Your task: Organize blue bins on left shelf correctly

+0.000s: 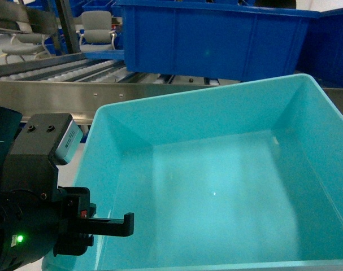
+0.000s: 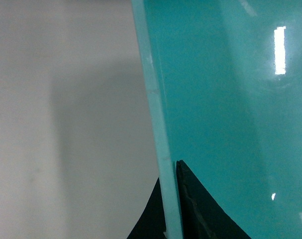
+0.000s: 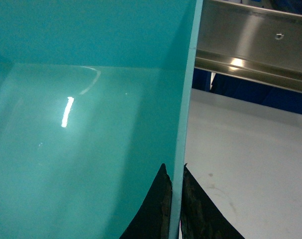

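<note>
Each end effector is clamped on a side wall of the turquoise bin (image 1: 216, 186): left end effector (image 2: 170, 209), right end effector (image 3: 174, 209). The bin sits just in front of the left shelf (image 1: 58, 93). Uneven lifting (thin rims) could twist it free, or its far rim could catch the royal-blue bin (image 1: 216, 39) beyond.

stainless roller shelf (image 1: 52, 93) with bin on its track

a royal-blue bin (image 1: 216, 39) sat on the white roller tracks (image 1: 64, 70) behind the front steel rail (image 3: 250, 42); pale floor (image 3: 245, 149) lay below the rail.
</note>
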Robot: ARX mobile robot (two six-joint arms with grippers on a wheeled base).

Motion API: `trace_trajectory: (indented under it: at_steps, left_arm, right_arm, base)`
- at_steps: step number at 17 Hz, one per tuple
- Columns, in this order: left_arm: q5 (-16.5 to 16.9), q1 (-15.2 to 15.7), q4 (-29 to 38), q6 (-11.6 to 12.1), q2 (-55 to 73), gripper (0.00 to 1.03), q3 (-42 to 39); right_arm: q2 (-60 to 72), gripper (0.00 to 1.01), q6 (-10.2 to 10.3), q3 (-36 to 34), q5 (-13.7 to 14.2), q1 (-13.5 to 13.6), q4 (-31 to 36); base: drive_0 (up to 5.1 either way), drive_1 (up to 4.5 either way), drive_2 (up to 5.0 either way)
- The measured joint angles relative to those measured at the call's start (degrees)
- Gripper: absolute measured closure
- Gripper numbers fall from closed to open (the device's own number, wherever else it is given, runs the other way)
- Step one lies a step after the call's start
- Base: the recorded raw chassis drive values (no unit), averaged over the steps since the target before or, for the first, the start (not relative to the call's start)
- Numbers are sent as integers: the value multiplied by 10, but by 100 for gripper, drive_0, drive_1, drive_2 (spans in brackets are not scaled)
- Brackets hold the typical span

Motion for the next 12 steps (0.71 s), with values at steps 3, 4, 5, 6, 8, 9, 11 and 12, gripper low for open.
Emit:
trace_trajectory:
  at_steps: [3,4,5,6,8,9,11,12]
  left_arm:
    - [0,0,0,0,0,101,0]
    - [0,0,-1,0,0,101,0]
    - [0,0,-1,0,0,101,0]
    - [0,0,0,0,0,101,0]
    - [0,0,-1,0,0,101,0]
    - [0,0,-1,0,0,101,0]
    - [0,0,0,0,0,101,0]
    - [0,0,-1,0,0,101,0]
  right_arm:
    - [0,98,0,0,0,0,0]
    - [0,98,0,0,0,0,-1]
    - [0,98,0,0,0,0,-1]
    - [0,98,0,0,0,0,-1]
    - [0,98,0,0,0,0,-2]
    - [0,98,0,0,0,0,-1]
    - [0,98,0,0,0,0,-1]
    - [0,98,0,0,0,0,-2]
  base:
    - [-501,243,243]
    - [-498,247,247]
    - [-497,248,248]
    - [-495,251,251]
    - [-501,245,245]
    - [-507,238,238]
    - [-503,243,243]
    - [-498,247,247]
